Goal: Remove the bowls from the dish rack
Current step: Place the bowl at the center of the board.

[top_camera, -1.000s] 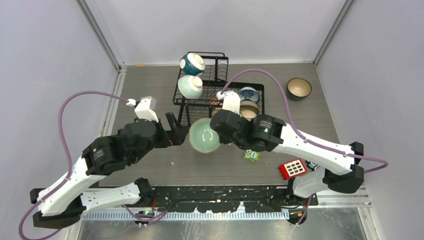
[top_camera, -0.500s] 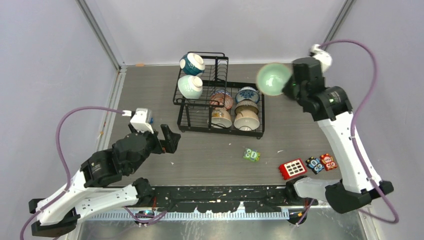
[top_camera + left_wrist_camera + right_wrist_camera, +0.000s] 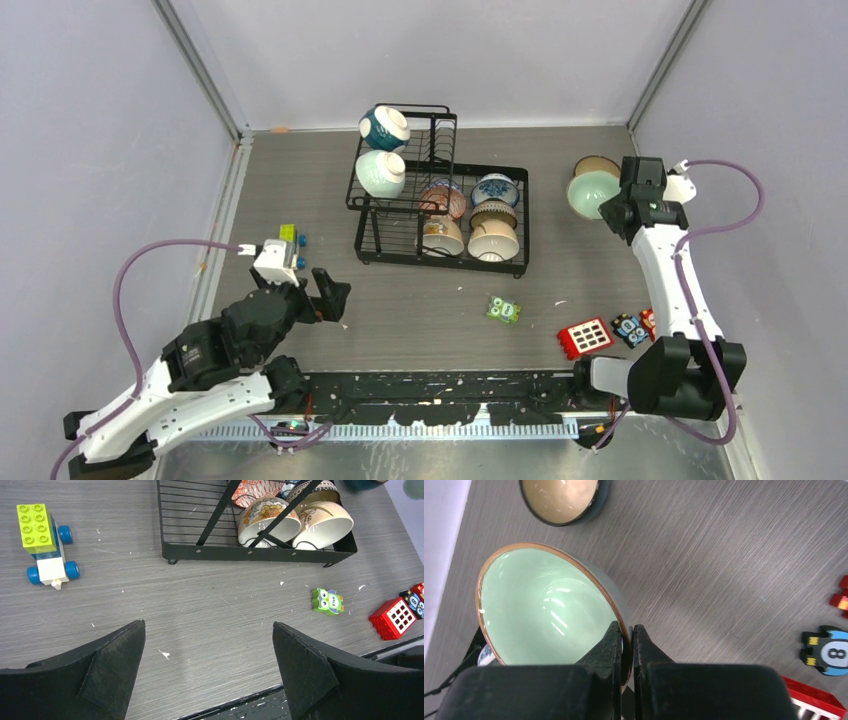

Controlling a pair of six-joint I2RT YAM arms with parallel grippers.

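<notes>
My right gripper [image 3: 612, 196] is shut on the rim of a mint green bowl [image 3: 592, 193], one finger inside and one outside [image 3: 626, 630]. The bowl [image 3: 544, 607] hangs at the table's far right beside a dark teal bowl with a cream inside [image 3: 560, 499], partly hidden in the top view [image 3: 597, 164]. The black wire dish rack [image 3: 400, 245] holds a dark teal bowl [image 3: 384, 127] and a pale green bowl [image 3: 380, 173] on its upper basket, and several patterned and cream bowls [image 3: 470, 220] below. My left gripper [image 3: 333, 295] is open and empty over bare table [image 3: 207, 625].
A green owl block [image 3: 503, 309], a red block [image 3: 585, 338] and small toy blocks [image 3: 635, 326] lie at the front right. A lime and blue toy car [image 3: 291, 236] sits left of the rack. Grey walls close in the table.
My right arm carried the mint green bowl from the table's front centre up to the far right and lowered it beside the dark teal bowl. My left arm pulled back toward the front left.
</notes>
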